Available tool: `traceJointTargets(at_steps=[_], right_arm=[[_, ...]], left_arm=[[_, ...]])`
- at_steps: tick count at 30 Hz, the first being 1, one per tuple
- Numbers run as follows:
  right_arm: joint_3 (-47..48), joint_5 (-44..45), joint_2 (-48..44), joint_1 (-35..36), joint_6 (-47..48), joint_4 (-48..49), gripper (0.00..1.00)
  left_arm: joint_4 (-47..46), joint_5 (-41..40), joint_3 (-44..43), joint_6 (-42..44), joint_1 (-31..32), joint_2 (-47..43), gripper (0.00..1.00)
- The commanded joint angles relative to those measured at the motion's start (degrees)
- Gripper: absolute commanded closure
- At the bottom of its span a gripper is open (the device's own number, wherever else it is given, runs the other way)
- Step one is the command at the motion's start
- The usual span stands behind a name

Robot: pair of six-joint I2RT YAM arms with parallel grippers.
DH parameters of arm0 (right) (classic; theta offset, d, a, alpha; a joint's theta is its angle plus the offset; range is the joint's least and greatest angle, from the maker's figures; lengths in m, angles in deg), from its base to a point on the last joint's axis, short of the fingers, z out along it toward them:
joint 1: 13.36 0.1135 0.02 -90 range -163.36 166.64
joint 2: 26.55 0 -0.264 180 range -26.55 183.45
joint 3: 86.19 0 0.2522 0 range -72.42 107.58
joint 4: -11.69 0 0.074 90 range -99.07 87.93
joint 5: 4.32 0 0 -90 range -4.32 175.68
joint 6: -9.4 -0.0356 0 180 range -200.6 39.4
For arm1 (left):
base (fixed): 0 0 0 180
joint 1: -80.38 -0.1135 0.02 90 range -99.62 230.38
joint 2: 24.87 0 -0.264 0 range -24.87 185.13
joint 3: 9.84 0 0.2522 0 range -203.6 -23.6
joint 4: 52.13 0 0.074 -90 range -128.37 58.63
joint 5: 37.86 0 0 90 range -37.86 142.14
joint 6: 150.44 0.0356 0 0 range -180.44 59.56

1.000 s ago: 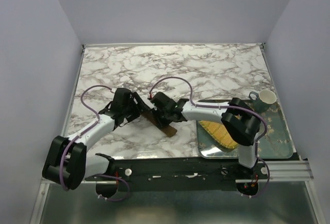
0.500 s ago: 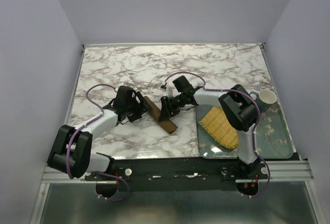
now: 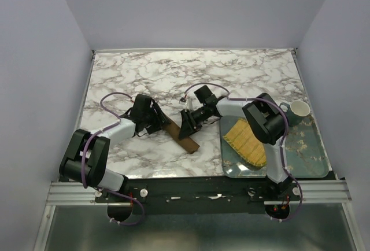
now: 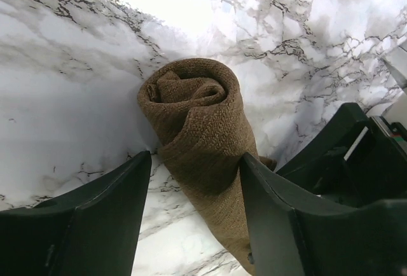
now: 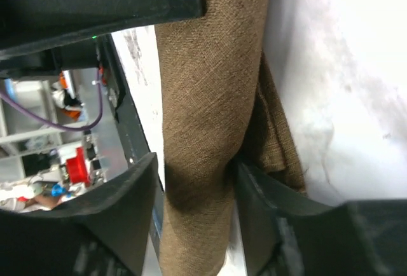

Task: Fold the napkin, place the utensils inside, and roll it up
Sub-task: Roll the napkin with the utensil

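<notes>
The napkin (image 3: 189,143) lies on the marble table as a tight brown roll, running diagonally toward the near edge. In the left wrist view its spiral end (image 4: 191,91) faces the camera. My left gripper (image 3: 161,122) straddles the roll's far end, open (image 4: 196,156). Its right finger (image 4: 267,193) touches the cloth and its left finger stands a little off. My right gripper (image 3: 188,126) straddles the roll's middle (image 5: 210,85) from the other side, open (image 5: 196,161). One finger (image 5: 267,193) sits against a loose fold and the other is just clear. The utensils are hidden.
A glass tray (image 3: 312,154) sits at the right near corner with a yellow woven mat (image 3: 250,142) on it. A white and green mug (image 3: 297,111) stands at the tray's far end. The table's near edge rail runs just behind the roll's near end.
The right arm has drawn its elbow back and now reaches the roll from the right, its jaws slightly wider. The left gripper slid right along the roll's far end, its jaws narrowing.
</notes>
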Motion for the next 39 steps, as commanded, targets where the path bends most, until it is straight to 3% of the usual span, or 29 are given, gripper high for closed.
traceJointTargets(at_steps=[1, 9, 17, 20, 24, 31, 39], right_arm=[[0.94, 17.85, -5.38, 0.82, 1.8, -10.85, 0.35], [2.0, 45.54, -14.78, 7.67, -1.1, -18.18, 0.16], [3.49, 74.79, -17.25, 21.01, 0.83, -18.79, 0.14], [4.2, 81.84, -16.2, 24.19, 1.45, -18.71, 0.13], [4.2, 87.66, -13.83, 27.1, 3.2, -17.39, 0.13], [2.79, 87.32, -11.1, 29.04, 5.84, -12.3, 0.13], [2.88, 86.96, -6.89, 28.95, 6.2, -10.35, 0.21]], left_arm=[[-0.38, -2.33, -0.1, 2.02, -0.02, 0.49, 0.37], [-1.0, -1.37, 0.08, 1.75, 0.25, 0.23, 0.41], [-0.82, -0.93, -0.89, 1.84, 0.25, 0.93, 0.42], [-1.0, -0.49, -0.89, 1.49, 0.33, 1.46, 0.42], [-1.09, 0.83, -1.15, 0.79, 0.33, 2.51, 0.43], [-1.35, 2.15, -1.68, 0.17, 0.25, 4.1, 0.43], [-1.35, 3.2, -1.77, -0.09, -0.02, 4.45, 0.43]])
